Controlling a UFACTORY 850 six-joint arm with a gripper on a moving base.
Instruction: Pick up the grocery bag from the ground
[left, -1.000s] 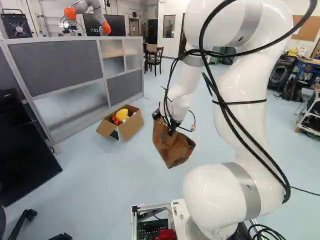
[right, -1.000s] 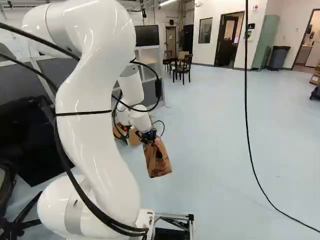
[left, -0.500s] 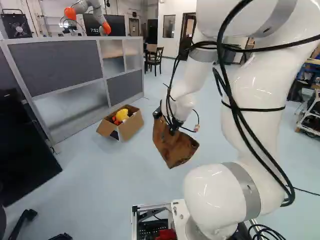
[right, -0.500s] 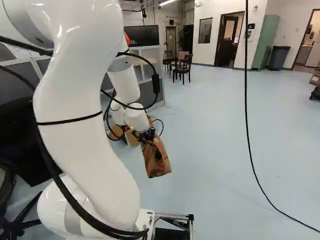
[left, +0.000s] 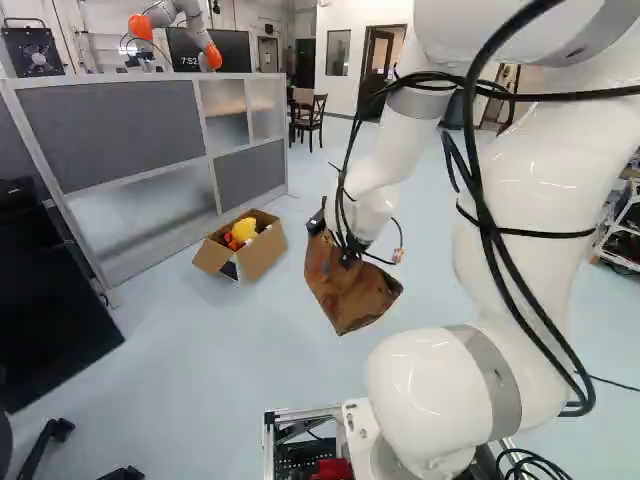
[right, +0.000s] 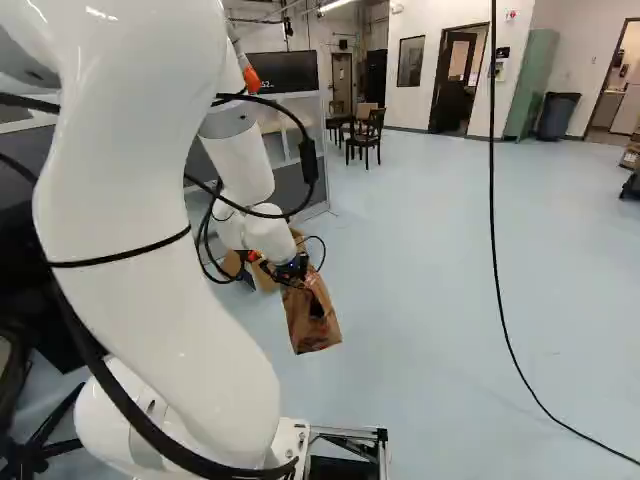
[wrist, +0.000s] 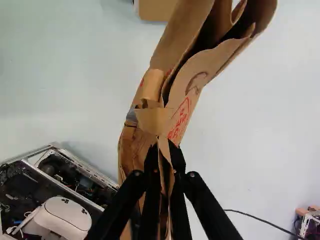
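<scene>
drawing back slightly — claw (left: 348, 256) with pinched bag (left: 350, 298)

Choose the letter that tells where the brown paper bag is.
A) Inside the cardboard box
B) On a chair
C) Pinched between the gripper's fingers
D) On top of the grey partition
C: the wrist view shows the brown paper bag caught between the two fingers of the gripper, which touch it from both sides.
</scene>
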